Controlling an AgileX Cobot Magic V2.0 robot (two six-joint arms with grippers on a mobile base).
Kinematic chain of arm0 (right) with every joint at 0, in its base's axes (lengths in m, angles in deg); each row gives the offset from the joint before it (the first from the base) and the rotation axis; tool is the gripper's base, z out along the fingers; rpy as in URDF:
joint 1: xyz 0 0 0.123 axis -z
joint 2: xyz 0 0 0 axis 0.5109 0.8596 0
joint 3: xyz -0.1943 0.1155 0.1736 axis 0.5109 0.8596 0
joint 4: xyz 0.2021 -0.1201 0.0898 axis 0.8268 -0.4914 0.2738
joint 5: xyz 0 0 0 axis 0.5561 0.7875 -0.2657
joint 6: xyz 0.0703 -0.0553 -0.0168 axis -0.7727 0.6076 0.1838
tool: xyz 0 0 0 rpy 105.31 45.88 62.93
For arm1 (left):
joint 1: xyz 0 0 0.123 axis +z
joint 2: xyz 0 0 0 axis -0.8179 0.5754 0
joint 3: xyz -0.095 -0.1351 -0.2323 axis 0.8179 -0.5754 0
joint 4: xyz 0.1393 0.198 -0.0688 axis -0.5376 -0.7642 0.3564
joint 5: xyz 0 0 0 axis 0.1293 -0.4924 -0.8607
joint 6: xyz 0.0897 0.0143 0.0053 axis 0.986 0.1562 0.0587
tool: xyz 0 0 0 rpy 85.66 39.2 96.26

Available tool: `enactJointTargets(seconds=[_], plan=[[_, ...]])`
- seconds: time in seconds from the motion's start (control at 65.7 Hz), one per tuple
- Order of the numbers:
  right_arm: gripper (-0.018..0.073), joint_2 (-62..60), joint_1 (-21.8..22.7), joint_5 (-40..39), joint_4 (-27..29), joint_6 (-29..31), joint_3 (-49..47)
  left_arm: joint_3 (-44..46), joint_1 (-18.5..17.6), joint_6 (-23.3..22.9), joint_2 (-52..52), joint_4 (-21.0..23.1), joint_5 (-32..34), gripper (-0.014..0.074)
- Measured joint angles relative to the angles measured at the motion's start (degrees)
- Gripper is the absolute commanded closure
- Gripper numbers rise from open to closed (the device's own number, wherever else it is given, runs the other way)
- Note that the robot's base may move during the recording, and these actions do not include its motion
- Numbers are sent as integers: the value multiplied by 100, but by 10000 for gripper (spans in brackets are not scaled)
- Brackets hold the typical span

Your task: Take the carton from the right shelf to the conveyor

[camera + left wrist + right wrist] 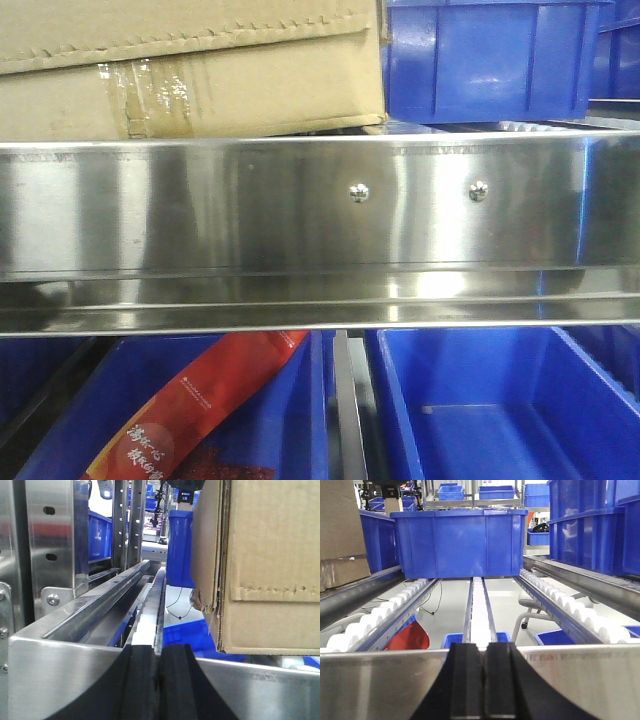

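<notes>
Left hand (pixel 160 677) has its two black pads pressed together on nothing, low against the steel front rail (pixel 250 205) of the right shelf (pixel 100 605). Right hand (pixel 483 680) is likewise closed and empty, looking down the white rollers (pixel 380 615). The carton (pixel 190 70) sits on the shelf above the rail. It is to the right of the left hand and far to the left of the right one, so it lies between the two arms. A blue bin (pixel 490 60) stands behind it, further back on the shelf; whether they touch I cannot tell from the front view. The conveyor is not in view.

The reach looks barely begun. To do it well, both hands should first rise clear of the rail, then come in on opposite side faces of the carton and squeeze it between them, since it looks too wide for one hand. The right hand must slip between carton and bin without nudging the bin. Pressure should land on flat board, away from the taped seam and the creased corner.
</notes>
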Motion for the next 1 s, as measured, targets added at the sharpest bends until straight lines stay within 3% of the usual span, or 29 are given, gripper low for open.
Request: enactJointTargets(seconds=[0.533,0.822,1.005], plan=[[637,0,0,0,0,0,0,0,0,0,0,0,0,582],[637,0,0,-23,0,0,0,0,0,0,0,0,335,582],[637,0,0,-450,147,0,0,0,0,0,0,0,449,582]])
